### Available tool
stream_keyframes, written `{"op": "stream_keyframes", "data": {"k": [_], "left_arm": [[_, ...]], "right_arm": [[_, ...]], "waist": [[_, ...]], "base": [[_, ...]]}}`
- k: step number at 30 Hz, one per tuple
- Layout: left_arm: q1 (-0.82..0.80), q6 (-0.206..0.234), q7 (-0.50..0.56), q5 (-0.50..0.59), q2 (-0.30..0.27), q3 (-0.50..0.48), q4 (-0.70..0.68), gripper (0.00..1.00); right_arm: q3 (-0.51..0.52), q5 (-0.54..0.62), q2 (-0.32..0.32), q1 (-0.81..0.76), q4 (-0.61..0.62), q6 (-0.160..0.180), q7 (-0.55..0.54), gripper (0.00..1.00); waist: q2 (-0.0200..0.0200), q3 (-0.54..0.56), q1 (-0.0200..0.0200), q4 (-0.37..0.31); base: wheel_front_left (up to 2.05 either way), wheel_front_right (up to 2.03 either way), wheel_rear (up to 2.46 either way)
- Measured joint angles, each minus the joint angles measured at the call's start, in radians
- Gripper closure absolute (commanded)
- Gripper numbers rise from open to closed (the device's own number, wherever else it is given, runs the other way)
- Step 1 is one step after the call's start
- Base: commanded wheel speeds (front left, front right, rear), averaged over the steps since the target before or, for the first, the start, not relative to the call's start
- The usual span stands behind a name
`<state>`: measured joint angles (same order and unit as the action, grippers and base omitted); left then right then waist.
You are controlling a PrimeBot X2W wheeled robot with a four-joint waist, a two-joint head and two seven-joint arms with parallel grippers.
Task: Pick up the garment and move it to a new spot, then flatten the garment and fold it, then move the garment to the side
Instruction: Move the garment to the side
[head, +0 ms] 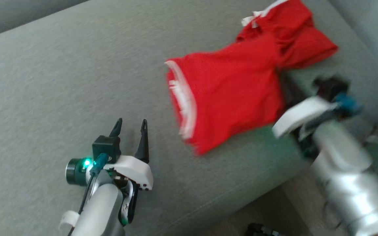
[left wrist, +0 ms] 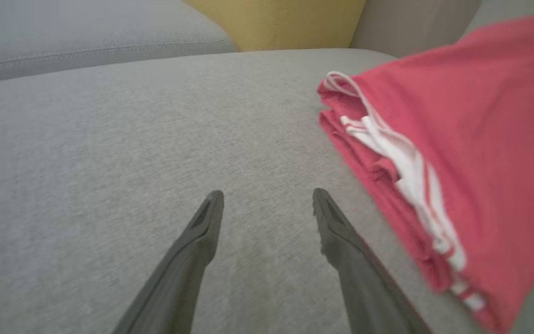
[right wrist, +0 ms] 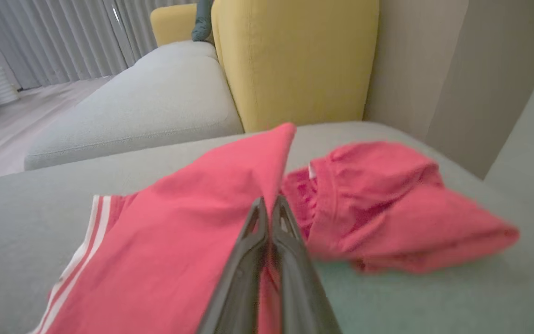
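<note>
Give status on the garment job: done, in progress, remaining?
Done: right gripper has its fingers shut on the red garment, tenting one part above the sofa cushion. In hand: the move to a new spot; the other end lies bunched on the cushion. Left: flatten, fold, move aside. The left gripper is open, clear of the cloth.

Garment [head: 228,95] on sofa [head: 61,82], seemingly just right of left gripper [head: 131,120]

No text or number is legible on the garment [head: 228,95] or sofa [head: 61,82].
</note>
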<state>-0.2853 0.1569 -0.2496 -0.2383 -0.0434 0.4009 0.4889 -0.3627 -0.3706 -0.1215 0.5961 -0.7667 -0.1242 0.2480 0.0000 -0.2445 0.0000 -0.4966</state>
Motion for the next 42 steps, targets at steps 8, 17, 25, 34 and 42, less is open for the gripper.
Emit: {"op": "stream_keyframes", "data": {"k": [8, 17, 25, 34, 42], "left_arm": [[-0.001, 0.000, 0.000, 0.018, 0.000, -0.003, 0.004, 0.00], [-0.014, -0.006, 0.000, 0.026, -0.001, 0.002, -0.006, 0.00], [-0.030, -0.001, -0.006, 0.028, 0.000, -0.022, -0.012, 0.00], [-0.023, 0.011, -0.006, 0.035, 0.001, -0.048, -0.013, 0.00], [0.003, 0.026, -0.006, 0.034, 0.001, -0.083, -0.035, 0.00]], "right_arm": [[0.077, 0.125, -0.137, 0.236, -0.139, 0.000, -0.012, 1.00], [0.265, 0.381, -0.334, 0.394, -0.352, 0.000, -0.019, 1.00], [0.394, 0.554, -0.322, 0.418, -0.337, 0.000, -0.007, 0.00], [0.474, 0.526, -0.137, 0.354, -0.158, 0.000, 0.003, 0.00], [0.403, 0.415, 0.007, 0.142, 0.002, 0.000, 0.003, 0.00]], "waist": [[0.0000, -0.030, 0.0000, 0.096], [0.0000, -0.072, 0.0000, 0.198], [0.0000, -0.084, 0.0000, 0.195], [0.0000, -0.047, 0.0000, 0.180], [0.0000, -0.018, 0.0000, 0.210]], "base": [[0.00, 0.00, 0.00], [0.00, 0.00, 0.00], [0.00, 0.00, 0.00], [0.00, 0.00, 0.00], [0.00, 0.00, 0.00]]}}
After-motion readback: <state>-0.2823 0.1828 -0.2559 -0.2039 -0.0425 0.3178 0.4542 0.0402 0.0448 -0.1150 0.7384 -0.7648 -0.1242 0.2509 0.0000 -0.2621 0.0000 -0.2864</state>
